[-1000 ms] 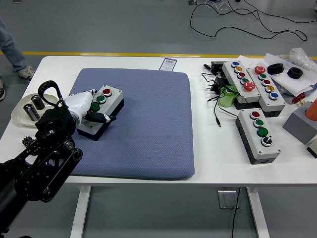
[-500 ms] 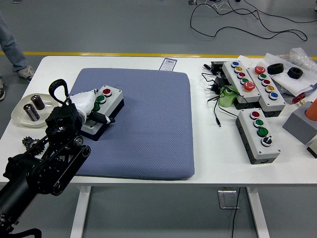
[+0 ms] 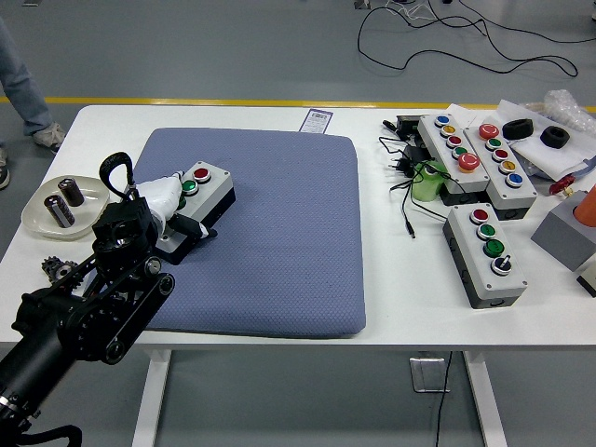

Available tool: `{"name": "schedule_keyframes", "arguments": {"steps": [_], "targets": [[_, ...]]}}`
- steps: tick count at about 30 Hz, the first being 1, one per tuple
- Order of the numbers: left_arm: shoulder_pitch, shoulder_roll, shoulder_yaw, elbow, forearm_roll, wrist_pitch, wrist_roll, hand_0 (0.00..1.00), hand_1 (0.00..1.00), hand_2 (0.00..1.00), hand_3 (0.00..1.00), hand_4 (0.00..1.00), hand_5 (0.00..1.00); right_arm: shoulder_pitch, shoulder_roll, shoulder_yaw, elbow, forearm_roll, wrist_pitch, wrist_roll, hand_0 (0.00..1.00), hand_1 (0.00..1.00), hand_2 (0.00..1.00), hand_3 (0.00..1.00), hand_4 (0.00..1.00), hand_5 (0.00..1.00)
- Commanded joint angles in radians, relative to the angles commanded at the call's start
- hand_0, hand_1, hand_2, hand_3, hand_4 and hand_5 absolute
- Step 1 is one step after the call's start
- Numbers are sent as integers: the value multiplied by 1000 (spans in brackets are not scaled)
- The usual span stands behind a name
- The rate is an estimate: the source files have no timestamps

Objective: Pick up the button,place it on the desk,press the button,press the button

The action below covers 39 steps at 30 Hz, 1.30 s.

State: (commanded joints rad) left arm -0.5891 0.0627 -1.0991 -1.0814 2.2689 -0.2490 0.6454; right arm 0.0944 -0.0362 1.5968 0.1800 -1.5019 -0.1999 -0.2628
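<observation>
A grey button box [image 3: 210,195] with a black base lies on the left part of the blue pad [image 3: 279,233]. Its red button [image 3: 200,172] and green button [image 3: 189,186] show; the near end is hidden under my left hand [image 3: 170,207]. That white-covered hand lies over the box's near-left end, with one dark finger [image 3: 192,226] curled along the near side, so it is shut on the box. My black left arm [image 3: 88,307] comes in from the lower left. The box rests on the pad.
A white dish [image 3: 37,212] with two batteries sits at the left edge, a small gear [image 3: 58,271] in front of it. Three more button boxes [image 3: 484,253], cables [image 3: 402,177], a green object [image 3: 428,182] and a grey block [image 3: 563,233] crowd the right side. A person's leg [image 3: 23,93] shows top left.
My left arm has swung further right and forward over the pad's left edge. The hand has stayed on the button box, which has barely shifted.
</observation>
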Motion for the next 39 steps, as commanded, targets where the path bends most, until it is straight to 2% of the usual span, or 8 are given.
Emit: {"name": "schedule_keyframes", "arguments": {"steps": [3, 4, 10, 11, 16, 28, 29, 39], "targets": [[-2, 3, 8, 0, 0, -2, 0, 410, 558, 794, 998, 857, 189, 0, -1, 1, 0, -2, 0, 0, 660, 653, 710, 613, 470, 331], [-3, 3, 8, 1, 0, 0, 0, 397, 390, 489, 951, 537, 2, 0, -1, 0, 0, -2, 1, 0, 660, 653, 710, 613, 471, 332], [-4, 9, 8, 3, 0, 8, 0, 397, 390, 489, 951, 537, 2, 1, -1, 1, 0, -2, 0, 0, 660, 653, 710, 613, 471, 332], [-4, 10, 8, 4, 0, 9, 0, 281, 270, 302, 783, 498, 2, 1, -1, 1, 0, -2, 0, 0, 660, 653, 709, 612, 471, 332], [0, 16, 5, 3, 0, 21, 0, 281, 270, 302, 783, 498, 2, 2, -1, 3, 0, -5, 1, -1, 660, 653, 709, 612, 471, 332], [16, 47, 10, 0, 0, 103, 0, 103, 136, 157, 531, 480, 2, 3, -1, 4, 0, -7, 1, -2, 660, 653, 709, 612, 471, 332], [17, 51, 12, -1, 0, 118, -1, 82, 119, 125, 382, 541, 2, 3, -1, 4, 0, -7, 1, -2, 660, 653, 709, 611, 471, 333], [27, 132, 67, -29, 0, 298, -178, 77, 101, 107, 299, 583, 2, 4, 0, 4, 0, -5, 1, -2, 660, 652, 708, 611, 470, 331]]}}
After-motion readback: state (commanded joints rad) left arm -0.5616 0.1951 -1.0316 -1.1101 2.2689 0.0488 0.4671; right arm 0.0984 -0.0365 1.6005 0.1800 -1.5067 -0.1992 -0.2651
